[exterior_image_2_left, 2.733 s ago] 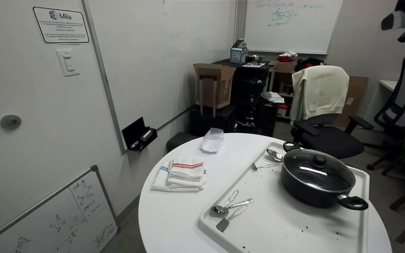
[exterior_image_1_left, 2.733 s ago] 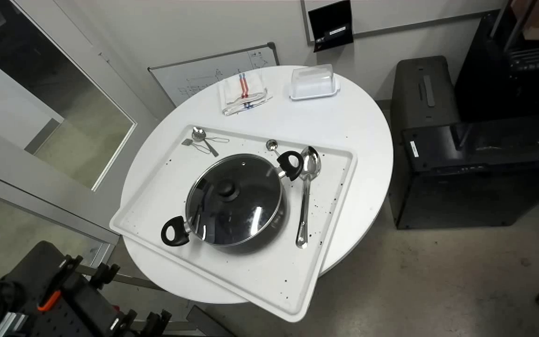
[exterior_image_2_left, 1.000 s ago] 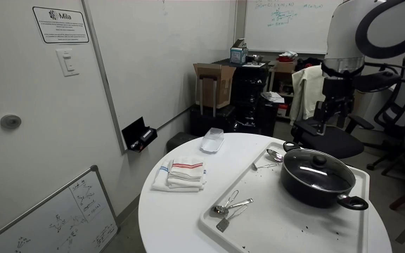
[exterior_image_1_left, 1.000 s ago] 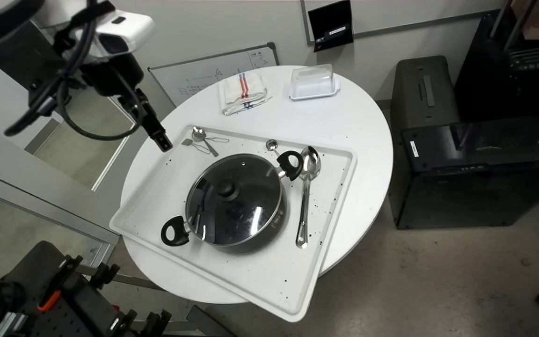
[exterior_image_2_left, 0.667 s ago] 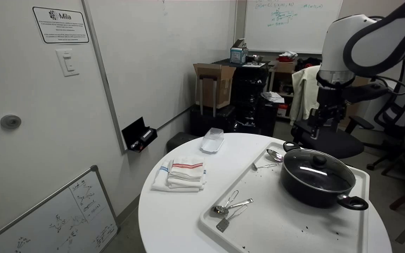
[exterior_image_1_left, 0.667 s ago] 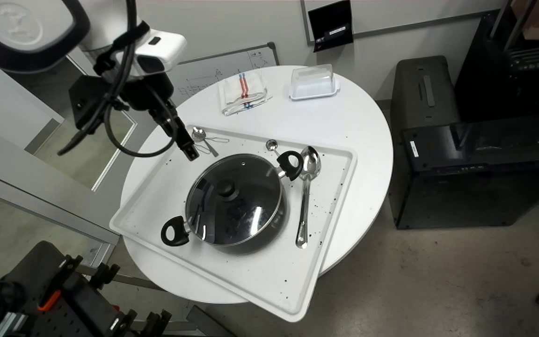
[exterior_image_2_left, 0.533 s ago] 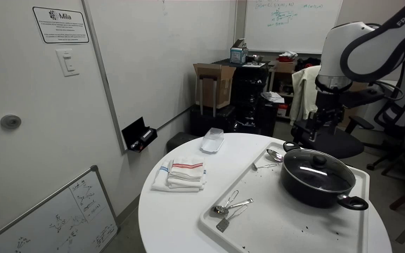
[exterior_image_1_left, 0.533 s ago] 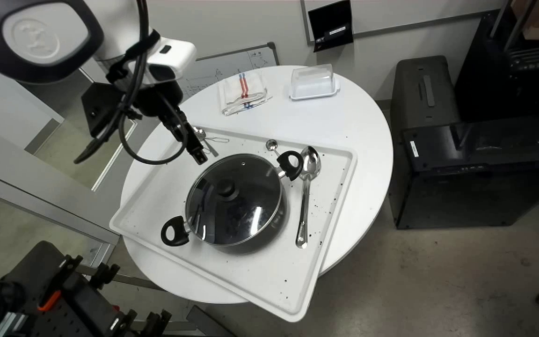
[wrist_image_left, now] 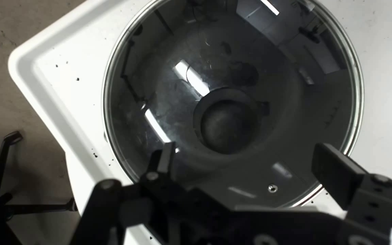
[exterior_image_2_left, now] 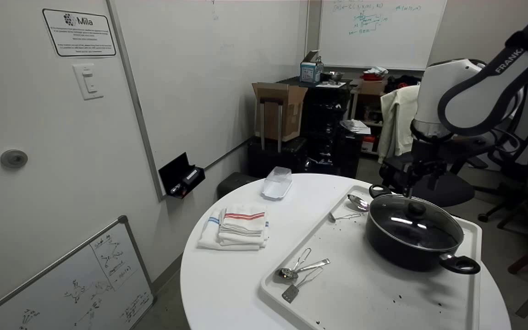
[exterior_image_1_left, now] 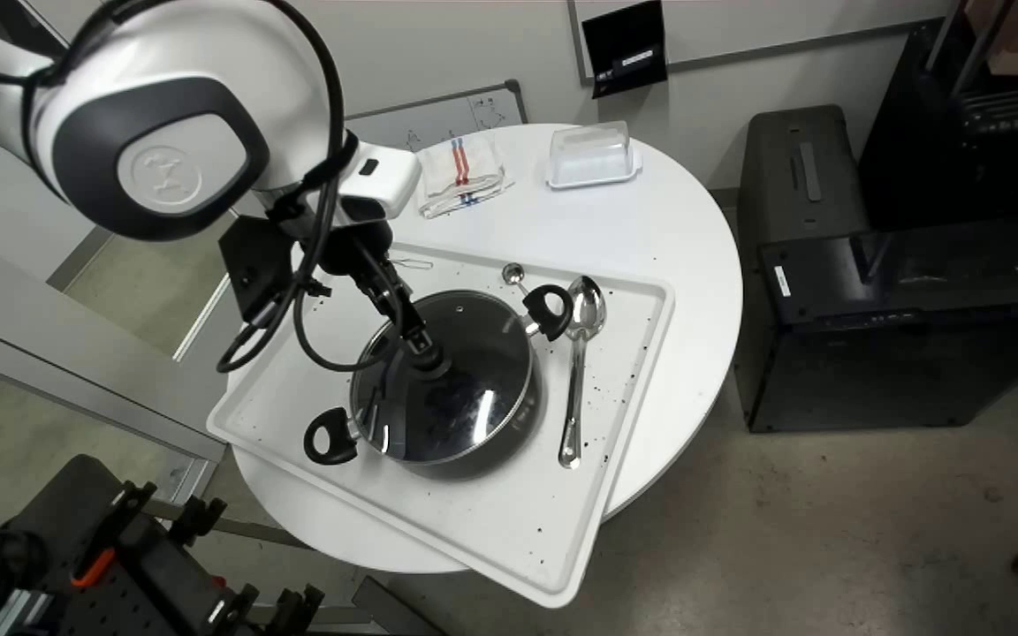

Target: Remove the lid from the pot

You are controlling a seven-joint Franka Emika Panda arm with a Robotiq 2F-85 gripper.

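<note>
in an exterior view the see-through, silver-rimmed lid (exterior_image_2_left: 429, 233) sits on the black pot (exterior_image_2_left: 394, 254) at the right of the frame. the wrist view shows the lid filling the upper middle, its dark knob (wrist_image_left: 228, 126) a little right of centre. the hand (wrist_image_left: 244, 149) shows at the bottom of that view, its 2 fingers (wrist_image_left: 333, 173) spread wide — 1 left of the knob, 1 farther off to the right — and it grips nothing. the white arm (exterior_image_1_left: 270, 97) reaches in from the upper left of an exterior view, and there the hand's tips overlap the knob; i cannot tell whether they touch it. the pot stands on a white tray (exterior_image_1_left: 491, 534), its 2 loop handles (exterior_image_1_left: 343, 435) toward the lower left and upper right. right of the pot lies a large metal spoon (exterior_image_1_left: 573, 389). the tray rests on a round white desk (exterior_image_1_left: 695, 256), with folded towels (exterior_image_1_left: 463, 181) and a clear-covered dish (exterior_image_1_left: 593, 159) near the desk's upper edge.
</note>
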